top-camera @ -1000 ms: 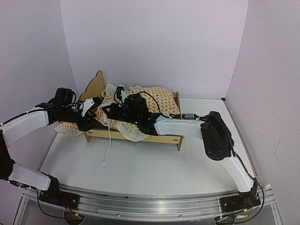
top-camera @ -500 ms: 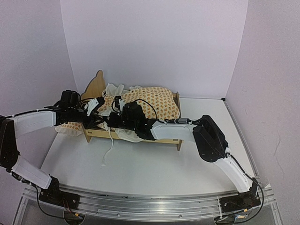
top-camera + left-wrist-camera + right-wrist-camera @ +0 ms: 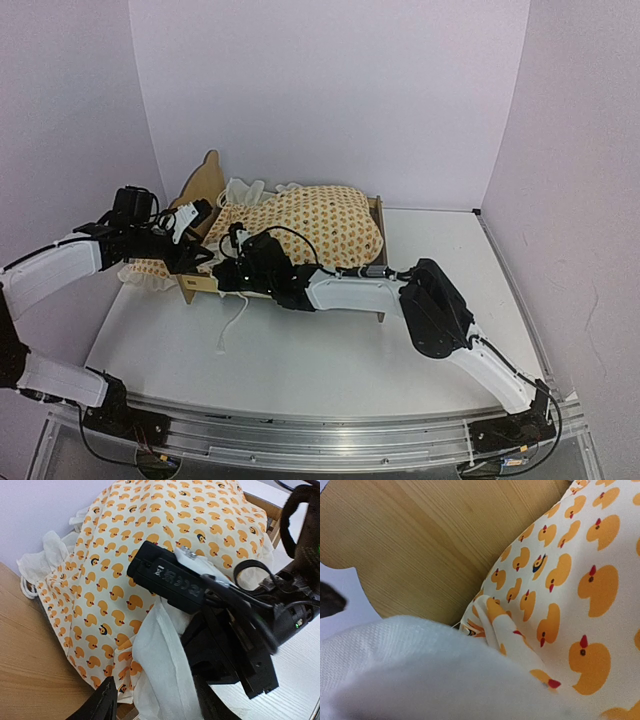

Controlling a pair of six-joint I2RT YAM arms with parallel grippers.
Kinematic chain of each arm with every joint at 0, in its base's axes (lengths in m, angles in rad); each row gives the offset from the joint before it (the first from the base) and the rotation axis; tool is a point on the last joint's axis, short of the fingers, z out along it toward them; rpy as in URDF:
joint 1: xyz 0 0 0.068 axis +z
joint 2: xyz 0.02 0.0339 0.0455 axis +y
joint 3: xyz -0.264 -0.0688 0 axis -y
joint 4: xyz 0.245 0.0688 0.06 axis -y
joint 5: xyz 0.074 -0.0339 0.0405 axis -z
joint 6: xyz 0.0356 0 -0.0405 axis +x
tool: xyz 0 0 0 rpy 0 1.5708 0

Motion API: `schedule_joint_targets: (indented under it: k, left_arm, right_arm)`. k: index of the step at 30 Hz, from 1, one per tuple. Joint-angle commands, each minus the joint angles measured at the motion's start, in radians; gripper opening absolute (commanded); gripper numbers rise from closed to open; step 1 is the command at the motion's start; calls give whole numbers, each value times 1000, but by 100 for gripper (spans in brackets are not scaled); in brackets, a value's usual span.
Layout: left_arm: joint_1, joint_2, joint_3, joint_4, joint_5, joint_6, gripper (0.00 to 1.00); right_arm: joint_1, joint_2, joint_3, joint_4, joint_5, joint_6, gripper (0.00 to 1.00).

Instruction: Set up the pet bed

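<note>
Pet bed (image 3: 203,182) on white table (image 3: 300,360), lilac walls (image 3: 330,90); right tool (image 3: 227,271) closed, left tool (image 3: 192,218) unclear.

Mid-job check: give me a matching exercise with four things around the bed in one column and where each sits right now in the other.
1 headboard
2 duck-print cushion
3 white tie cord
4 small pillow

A lying on the pet bed
B trailing from the bed's near side onto the table
C upright at the bed's left end
D on the table, left of the bed

Pairs: 1-C, 2-A, 3-B, 4-D
</note>
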Motion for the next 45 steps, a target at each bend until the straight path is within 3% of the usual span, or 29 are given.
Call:
schedule_joint_targets:
  k: [1, 5, 7, 11, 15, 20, 26, 30, 32, 34, 45]
  left_arm:
    - [-1, -68, -80, 30, -60, 104, 47]
    - [-2, 43, -48, 15, -148, 156, 45]
    - [-4, 74, -42, 11, -134, 172, 45]
    - [-14, 84, -56, 58, -103, 196, 46]
    - [-14, 103, -30, 88, -119, 130, 43]
    - [-14, 108, -2, 78, -58, 74, 47]
    - [-14, 167, 0, 178, -125, 15, 46]
    - [-14, 187, -1, 217, -135, 18, 46]
    - [-14, 193, -4, 239, -151, 23, 46]
    - [-14, 192, -1, 255, -158, 22, 46]
    - [-15, 183, 25, 219, -141, -4, 46]
  right_arm:
    - [-2, -35, -15, -91, 114, -13, 9]
    - [1, -28, 44, -93, 35, -22, 34]
    - [1, -41, 62, -93, -14, -10, 39]
    - [2, -144, 15, -90, -29, 12, 38]
    - [2, -252, -41, -88, -1, -5, 34]
    - [2, -316, -108, -91, -7, -62, 33]
    - [1, -404, -226, -92, -98, -150, 42]
    - [0, -448, -285, -112, -40, -279, 51]
    - [0, -445, -275, -168, 46, -344, 62]
    - [0, -421, -234, -232, 111, -417, 67]
    - [-5, -243, -40, -304, 255, -515, 69]
